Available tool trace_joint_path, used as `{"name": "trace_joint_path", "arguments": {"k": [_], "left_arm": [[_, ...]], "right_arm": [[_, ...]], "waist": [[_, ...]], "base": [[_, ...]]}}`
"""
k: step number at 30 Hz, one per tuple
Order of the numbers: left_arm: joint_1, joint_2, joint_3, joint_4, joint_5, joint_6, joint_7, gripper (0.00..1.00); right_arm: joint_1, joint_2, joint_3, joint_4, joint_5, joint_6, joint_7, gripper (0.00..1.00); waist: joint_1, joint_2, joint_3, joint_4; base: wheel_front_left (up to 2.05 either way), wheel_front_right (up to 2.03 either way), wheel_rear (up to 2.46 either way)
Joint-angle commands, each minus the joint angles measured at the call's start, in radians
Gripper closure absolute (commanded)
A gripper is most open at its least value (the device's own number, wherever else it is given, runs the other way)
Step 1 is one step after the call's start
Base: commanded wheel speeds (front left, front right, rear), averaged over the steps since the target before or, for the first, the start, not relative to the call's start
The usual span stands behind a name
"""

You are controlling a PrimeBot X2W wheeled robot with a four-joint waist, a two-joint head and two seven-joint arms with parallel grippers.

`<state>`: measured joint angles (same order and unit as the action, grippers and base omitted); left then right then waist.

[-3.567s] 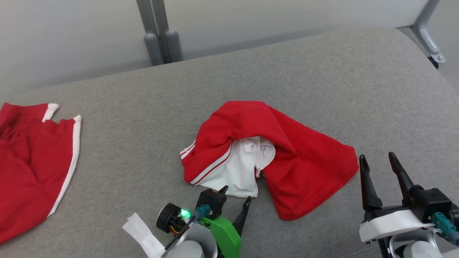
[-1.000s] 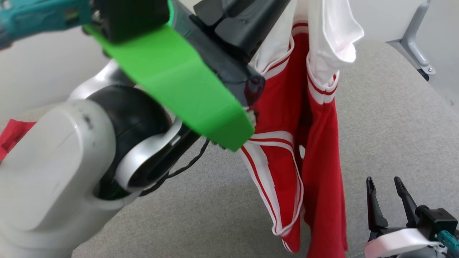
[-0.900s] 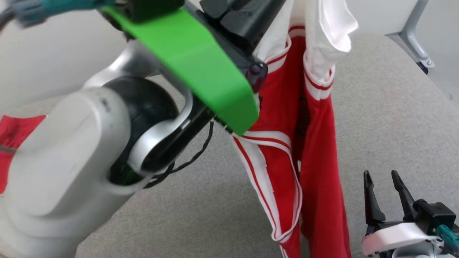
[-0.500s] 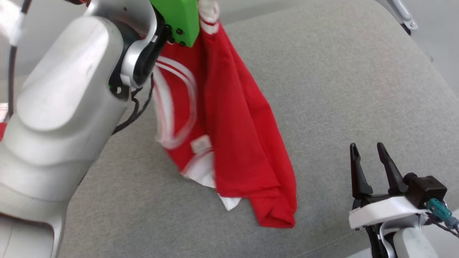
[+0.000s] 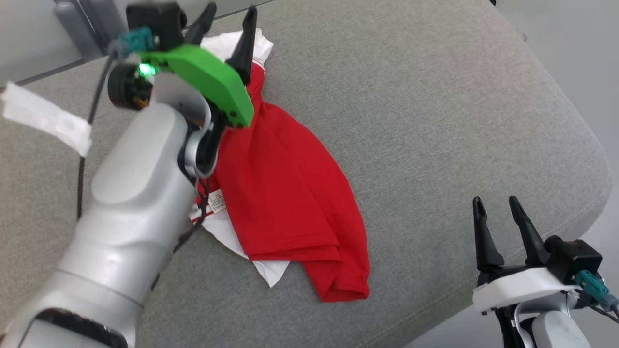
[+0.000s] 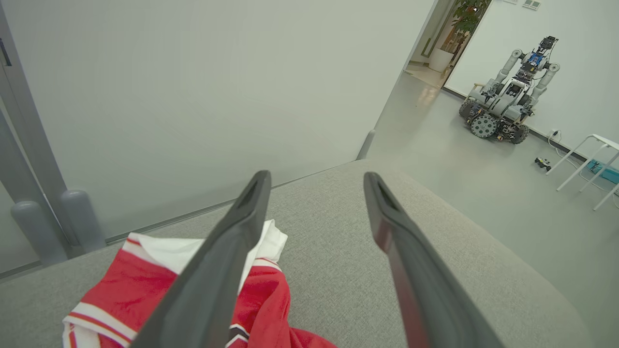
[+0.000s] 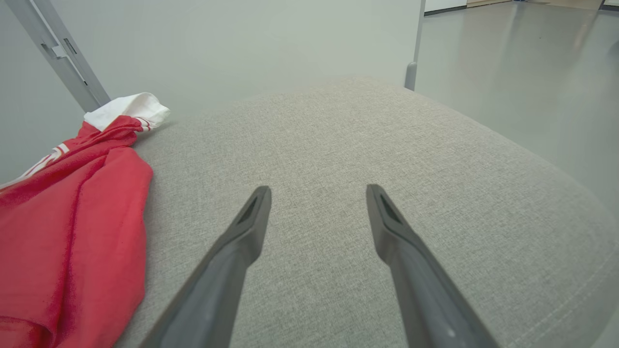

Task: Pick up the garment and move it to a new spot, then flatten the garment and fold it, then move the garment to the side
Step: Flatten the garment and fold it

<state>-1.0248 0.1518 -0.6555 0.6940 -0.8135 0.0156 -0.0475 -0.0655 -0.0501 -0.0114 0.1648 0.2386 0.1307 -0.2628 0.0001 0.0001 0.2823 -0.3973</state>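
Note:
The red garment [image 5: 285, 193] with white trim lies stretched in a long crumpled strip on the grey cushion [image 5: 435, 121], its white end at the far side. My left gripper [image 5: 231, 14] hovers over that far end, fingers spread and empty. In the left wrist view the garment [image 6: 121, 295] sits below the left finger [image 6: 227, 270]. My right gripper [image 5: 494, 203] stands open at the lower right, apart from the cloth. In the right wrist view the garment [image 7: 72, 222] lies at the left of the open right gripper [image 7: 316, 193].
The cushion's rounded edge [image 5: 590, 159] drops off at the right, close to my right gripper. Grey metal posts [image 5: 80, 24] stand behind the cushion at the far left. Another wheeled robot [image 6: 508, 101] and a white table [image 6: 590, 164] stand on the floor beyond.
My left gripper has opened and let go of the garment, which has dropped from hanging to lying on the cushion. The head camera has also shifted. The right gripper stays open.

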Motion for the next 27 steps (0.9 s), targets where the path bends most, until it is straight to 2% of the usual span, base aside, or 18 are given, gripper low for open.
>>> {"name": "trace_joint_path", "arguments": {"k": [1, 4, 10, 14, 20, 27], "left_arm": [[0.086, -0.006, -0.007, -0.009, -0.019, -0.002, -0.015, 0.00], [0.228, -0.013, 0.005, -0.058, -0.051, 0.020, -0.059, 0.00], [0.523, -0.001, 0.004, -0.211, -0.093, 0.111, -0.113, 0.00], [0.667, 0.016, 0.000, -0.285, -0.112, 0.176, -0.099, 0.00], [0.697, 0.030, -0.014, -0.271, -0.102, 0.231, -0.069, 0.00], [0.604, -0.017, -0.026, -0.175, -0.122, 0.203, -0.011, 0.00]], "right_arm": [[0.027, -0.001, -0.015, 0.003, -0.014, 0.000, -0.003, 0.00], [0.064, -0.001, -0.036, -0.003, -0.039, 0.000, -0.003, 0.00], [0.120, -0.001, -0.064, -0.019, -0.076, 0.000, -0.003, 0.00], [0.143, -0.001, -0.074, -0.029, -0.092, 0.000, -0.003, 0.00], [0.126, -0.001, -0.059, -0.040, -0.102, 0.000, -0.003, 0.00], [0.082, -0.001, -0.044, -0.045, -0.091, 0.000, -0.003, 0.00]], "waist": [[-0.0001, -0.0001, -0.054, 0.022], [-0.0001, -0.0001, -0.105, 0.051], [-0.0001, -0.0001, -0.179, 0.115], [-0.0001, -0.0001, -0.208, 0.147], [-0.0001, -0.0001, -0.180, 0.166], [-0.0001, -0.0001, -0.090, 0.153]], "base": [[0.00, 0.00, 0.00], [0.00, 0.00, 0.00], [0.00, 0.00, 0.00], [0.00, 0.00, 0.00], [0.00, 0.00, 0.00], [0.00, 0.00, 0.00]]}}
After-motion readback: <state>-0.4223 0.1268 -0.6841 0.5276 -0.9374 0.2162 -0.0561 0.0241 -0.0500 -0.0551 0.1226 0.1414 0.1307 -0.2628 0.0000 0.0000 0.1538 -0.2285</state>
